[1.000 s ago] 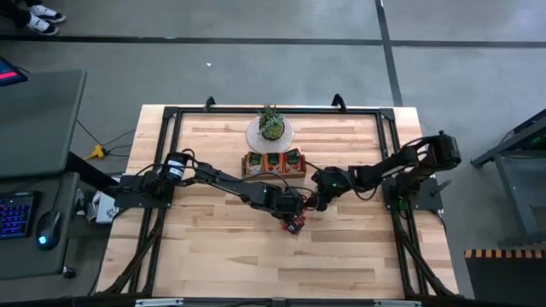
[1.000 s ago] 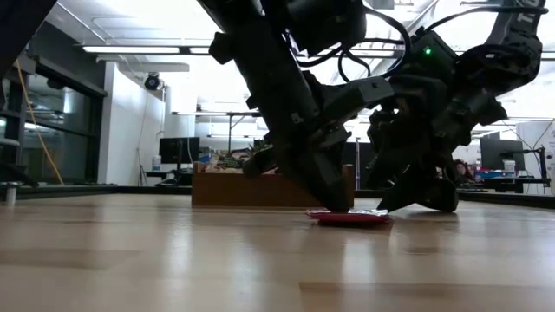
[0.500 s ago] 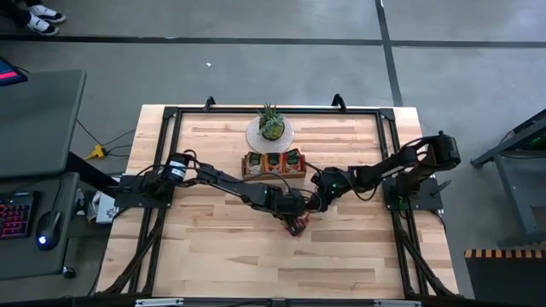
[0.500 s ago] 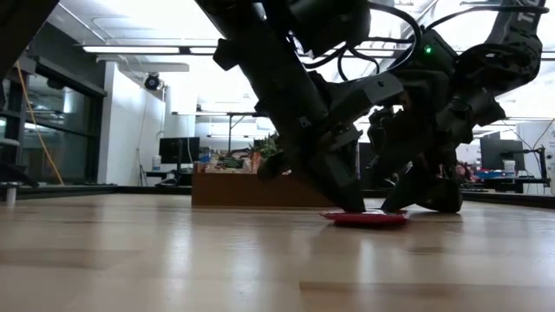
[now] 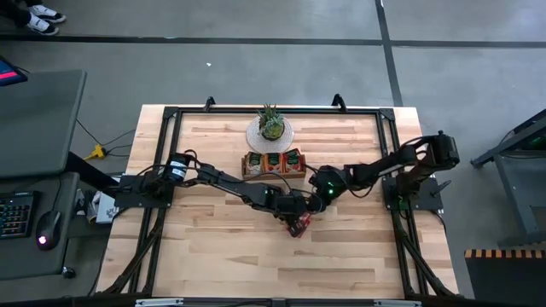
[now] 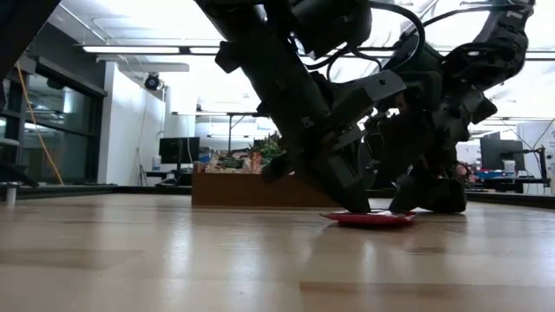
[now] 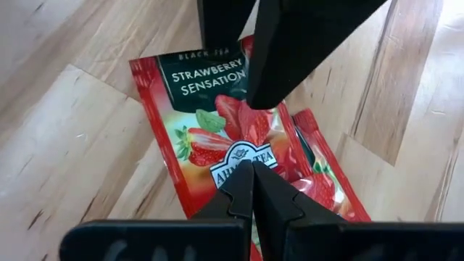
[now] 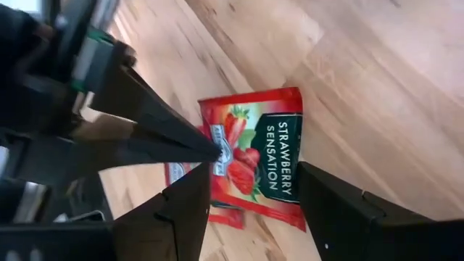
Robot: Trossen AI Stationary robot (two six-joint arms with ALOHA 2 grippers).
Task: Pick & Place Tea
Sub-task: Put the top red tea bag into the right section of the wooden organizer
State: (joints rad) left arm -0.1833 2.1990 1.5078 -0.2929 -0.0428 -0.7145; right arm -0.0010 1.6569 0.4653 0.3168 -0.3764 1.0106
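Left wrist view reveals 2 stacked sachets (image 7: 239, 138) on table (image 7: 65, 130).

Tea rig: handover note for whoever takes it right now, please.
Left gripper: shut, fingers tip-down on the top strawberry sachet, pinning it to the table.
Right gripper: open, fingers straddling the same sachet from the other side, nothing held.
Tea: at least two red sachets stacked at mid-table; the second sachet peeks out beneath the top one. The wooden tray by the potted plant already holds sachets.
Done: some tea is in the tray.
Left: lift the loose sachets and place them in the tray.
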